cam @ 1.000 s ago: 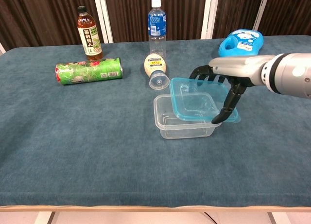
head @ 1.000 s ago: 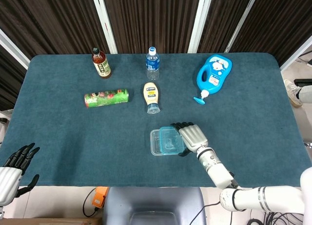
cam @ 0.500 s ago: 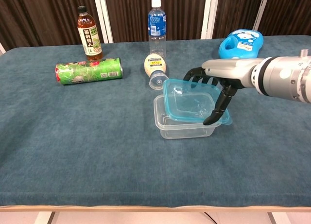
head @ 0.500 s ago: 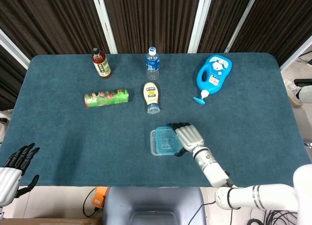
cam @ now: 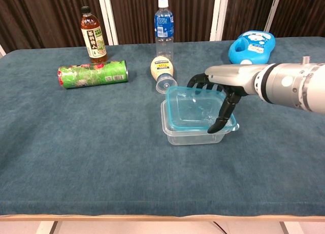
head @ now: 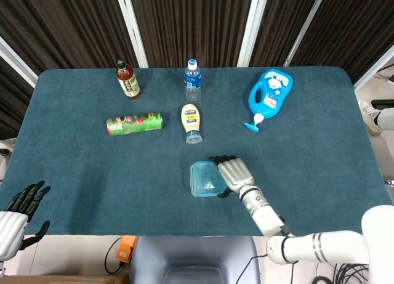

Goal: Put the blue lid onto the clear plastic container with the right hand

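The clear plastic container (cam: 189,135) (head: 196,189) stands near the table's front middle. The blue lid (cam: 190,108) (head: 205,178) lies over its opening, nearly lined up, with its right edge still gripped. My right hand (cam: 219,94) (head: 233,172) holds that edge from the right, fingers at the lid's far edge and thumb on its near side. My left hand (head: 17,205) hangs off the table's front left corner with fingers spread and nothing in it; the chest view does not show it.
Behind the container lie a mayonnaise bottle (cam: 163,71) on its side, a green can (cam: 92,73) on its side, a brown tea bottle (cam: 93,35), a water bottle (cam: 163,25) and a blue detergent bottle (cam: 252,44) at the back right.
My right hand has carried the lid leftward and down, from overhanging the container's right side to sitting almost squarely over its opening. The left hand has not moved.
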`<state>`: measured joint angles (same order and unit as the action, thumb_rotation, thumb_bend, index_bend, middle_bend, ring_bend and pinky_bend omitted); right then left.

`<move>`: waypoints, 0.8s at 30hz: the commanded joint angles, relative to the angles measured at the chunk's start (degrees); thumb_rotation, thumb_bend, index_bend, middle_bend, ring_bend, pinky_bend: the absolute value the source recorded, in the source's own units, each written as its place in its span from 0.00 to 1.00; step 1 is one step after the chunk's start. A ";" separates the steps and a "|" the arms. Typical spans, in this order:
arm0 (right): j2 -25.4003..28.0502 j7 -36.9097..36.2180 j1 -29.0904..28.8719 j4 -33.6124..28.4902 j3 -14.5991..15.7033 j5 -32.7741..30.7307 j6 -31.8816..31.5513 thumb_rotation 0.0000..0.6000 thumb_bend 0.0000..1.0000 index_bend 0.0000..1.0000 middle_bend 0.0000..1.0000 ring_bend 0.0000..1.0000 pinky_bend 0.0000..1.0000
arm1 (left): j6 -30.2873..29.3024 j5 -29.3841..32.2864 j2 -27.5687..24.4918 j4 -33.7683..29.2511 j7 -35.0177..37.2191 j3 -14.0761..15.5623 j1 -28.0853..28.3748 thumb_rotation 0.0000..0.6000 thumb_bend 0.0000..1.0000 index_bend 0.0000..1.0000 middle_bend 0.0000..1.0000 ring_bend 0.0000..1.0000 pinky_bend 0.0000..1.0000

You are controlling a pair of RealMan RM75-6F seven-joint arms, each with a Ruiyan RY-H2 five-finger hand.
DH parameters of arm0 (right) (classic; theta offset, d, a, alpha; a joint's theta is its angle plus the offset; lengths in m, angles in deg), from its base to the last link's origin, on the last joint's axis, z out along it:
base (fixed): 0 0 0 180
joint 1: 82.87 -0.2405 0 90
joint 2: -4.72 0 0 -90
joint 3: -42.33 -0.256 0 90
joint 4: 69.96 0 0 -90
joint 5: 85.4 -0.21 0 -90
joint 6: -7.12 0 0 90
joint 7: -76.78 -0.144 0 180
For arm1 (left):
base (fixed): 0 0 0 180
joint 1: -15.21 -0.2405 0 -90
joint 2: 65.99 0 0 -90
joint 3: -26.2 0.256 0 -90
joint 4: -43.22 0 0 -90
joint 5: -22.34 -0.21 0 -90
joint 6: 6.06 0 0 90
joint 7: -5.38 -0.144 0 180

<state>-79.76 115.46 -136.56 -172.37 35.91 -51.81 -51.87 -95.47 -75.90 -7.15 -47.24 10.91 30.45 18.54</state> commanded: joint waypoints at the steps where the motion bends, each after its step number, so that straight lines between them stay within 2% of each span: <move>1: -0.36 0.21 -0.18 0.19 0.13 -0.02 -0.16 1.00 0.25 0.72 0.50 0.50 0.58 | -0.10 0.02 0.00 -0.01 -0.04 -0.05 -0.02 1.00 0.39 0.00 0.00 0.00 0.16; 24: -0.05 -1.14 0.59 0.77 1.05 1.58 -0.16 1.00 0.25 0.72 0.50 0.50 0.58 | -0.14 0.06 0.01 -0.03 -0.05 -0.07 -0.04 1.00 0.39 0.00 0.00 0.00 0.16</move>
<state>-79.85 114.47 -136.06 -171.66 36.98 -50.36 -52.13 -95.61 -75.84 -7.14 -47.26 10.85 30.38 18.51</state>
